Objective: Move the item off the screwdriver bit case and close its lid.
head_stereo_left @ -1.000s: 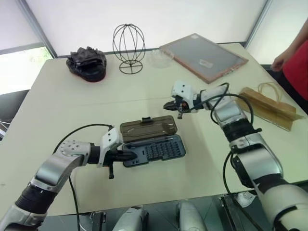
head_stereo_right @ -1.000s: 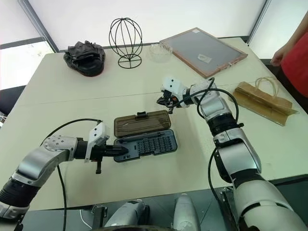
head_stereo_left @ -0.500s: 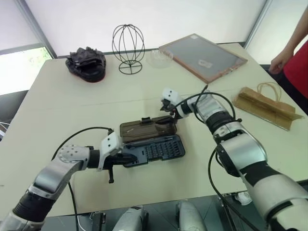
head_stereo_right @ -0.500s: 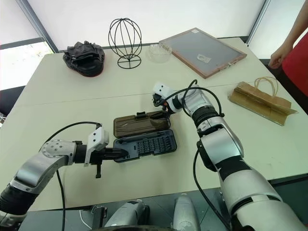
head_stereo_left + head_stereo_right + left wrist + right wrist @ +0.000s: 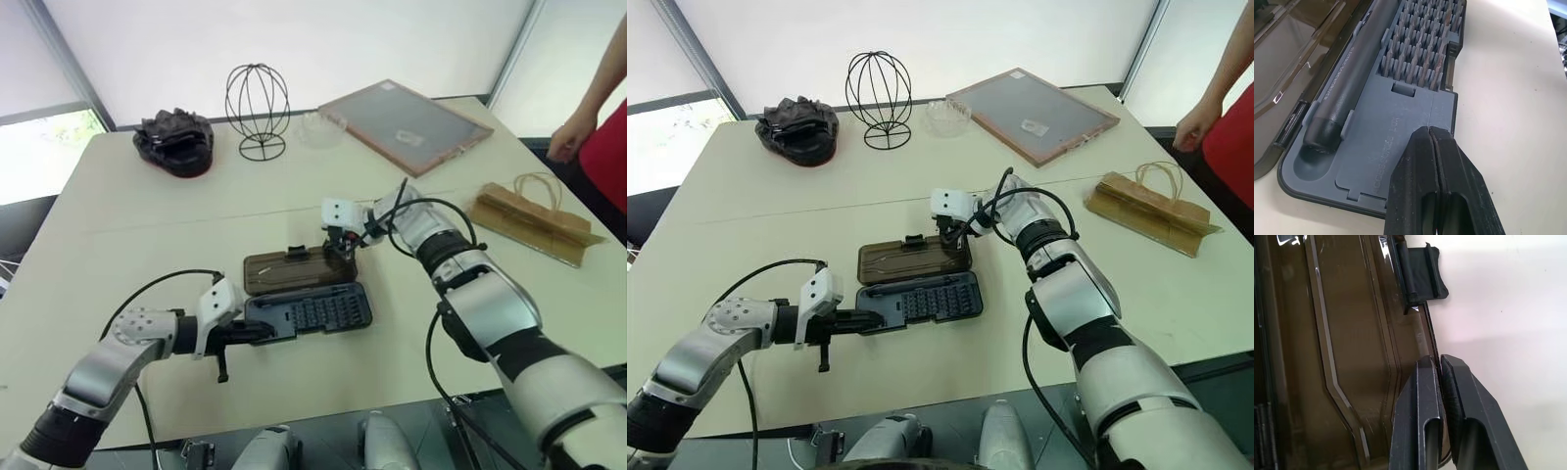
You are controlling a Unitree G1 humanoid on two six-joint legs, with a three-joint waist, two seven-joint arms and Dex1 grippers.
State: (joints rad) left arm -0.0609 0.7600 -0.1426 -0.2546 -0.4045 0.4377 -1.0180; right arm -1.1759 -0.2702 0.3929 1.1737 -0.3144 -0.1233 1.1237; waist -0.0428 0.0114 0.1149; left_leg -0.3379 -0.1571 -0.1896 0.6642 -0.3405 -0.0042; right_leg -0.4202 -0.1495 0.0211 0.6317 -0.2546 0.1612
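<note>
The screwdriver bit case (image 5: 307, 291) lies open at the table's middle, its blue-grey tray (image 5: 315, 310) toward me and its brown lid (image 5: 292, 270) flat behind it. My right gripper (image 5: 340, 251) is at the lid's far right edge. In the right wrist view that gripper (image 5: 1440, 360) is shut on the lid's thin rim, just along from the black latch tab (image 5: 1420, 273). My left gripper (image 5: 1429, 130) is shut with nothing in it, its tips over the tray's left end beside the dark driver handle (image 5: 1347, 81). The item, a brown paper bag (image 5: 534, 221), lies at the table's right, apart from the case.
Along the far side stand a lumpy black object (image 5: 176, 139), a wire head-shaped stand (image 5: 257, 108), a small clear dish (image 5: 315, 123) and a wood-framed grey board (image 5: 404, 116). A person's hand and red sleeve (image 5: 593, 127) are at the right edge.
My right gripper has come down and leftward from above the table to the lid's far edge and has shut on its rim. The left gripper has stayed at the tray's end.
</note>
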